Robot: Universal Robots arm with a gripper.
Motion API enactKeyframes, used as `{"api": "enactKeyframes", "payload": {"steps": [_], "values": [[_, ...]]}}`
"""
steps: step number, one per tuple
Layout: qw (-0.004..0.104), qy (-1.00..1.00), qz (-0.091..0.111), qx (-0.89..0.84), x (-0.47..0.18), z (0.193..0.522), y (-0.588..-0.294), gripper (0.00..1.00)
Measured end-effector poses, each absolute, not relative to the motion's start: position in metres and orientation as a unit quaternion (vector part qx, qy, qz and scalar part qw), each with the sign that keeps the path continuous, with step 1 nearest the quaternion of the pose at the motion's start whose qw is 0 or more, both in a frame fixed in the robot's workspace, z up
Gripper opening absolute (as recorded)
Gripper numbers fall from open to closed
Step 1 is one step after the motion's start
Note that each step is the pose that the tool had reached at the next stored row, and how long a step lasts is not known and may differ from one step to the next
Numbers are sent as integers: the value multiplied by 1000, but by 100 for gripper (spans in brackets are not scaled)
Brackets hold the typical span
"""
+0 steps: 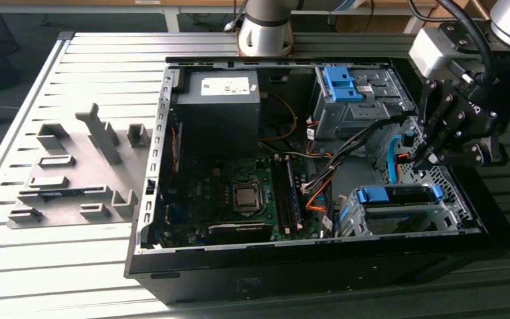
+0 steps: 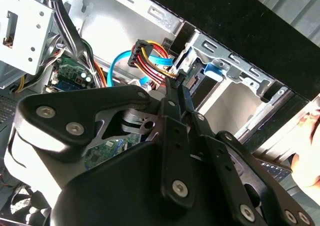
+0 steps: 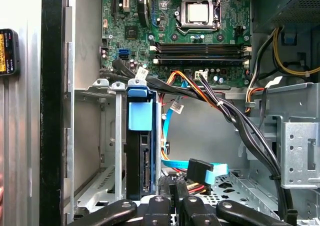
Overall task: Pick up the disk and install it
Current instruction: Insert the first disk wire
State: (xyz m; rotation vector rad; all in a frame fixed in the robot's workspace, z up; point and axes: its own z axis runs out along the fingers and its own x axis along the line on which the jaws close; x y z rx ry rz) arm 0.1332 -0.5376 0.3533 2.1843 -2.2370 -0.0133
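in the exterior view, a grey slatted table (image 1: 60, 259) is seen, with grey plastic holders (image 1: 69, 176) at the exterior view's left and an open computer case (image 1: 308, 159) in the middle. inside the case, a dark box with a white sticker (image 1: 217, 100) is seen above the green board (image 1: 228, 193), and a blue bracket (image 1: 339, 83) sits in the upper cage. at the exterior view's right, the gripper (image 1: 424, 159) is held at about the level of the case's rim, just above the lower drive cage (image 1: 406, 212), where the disk (image 1: 397, 195) is already seated, its blue frame showing at the top.

in the first wrist view, the disk (image 3: 140, 146) is shown edge-on in the cage, its blue tab at one end and its connector facing out. a blue flat cable (image 3: 200, 168) and a bundle of black and coloured wires (image 3: 225, 106) lie just beside it, between the cage and the board (image 3: 185, 31).

in the second wrist view, the fingers (image 2: 177, 101) are seen pressed together, with nothing visibly between them, their tips near a coloured wire plug (image 2: 150, 58) and the cage (image 2: 225, 81). whether the plug is touched cannot be told.
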Motion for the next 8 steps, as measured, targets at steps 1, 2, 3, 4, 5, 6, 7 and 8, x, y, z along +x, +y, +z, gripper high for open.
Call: {"api": "enactKeyframes", "payload": {"steps": [1,2,3,4,5,6,7,8], "values": [[8,-715,-4,699,133,353,-538,16],[8,-715,-4,699,133,353,-538,16],[8,-715,-4,699,133,353,-539,16],[8,-715,-4,699,132,353,-539,16],[8,-715,-3,699,131,353,-541,16],[7,-715,-3,699,130,353,-542,16],[6,-715,-2,699,129,352,-543,16],[5,-715,-1,699,127,352,-543,16]]}}
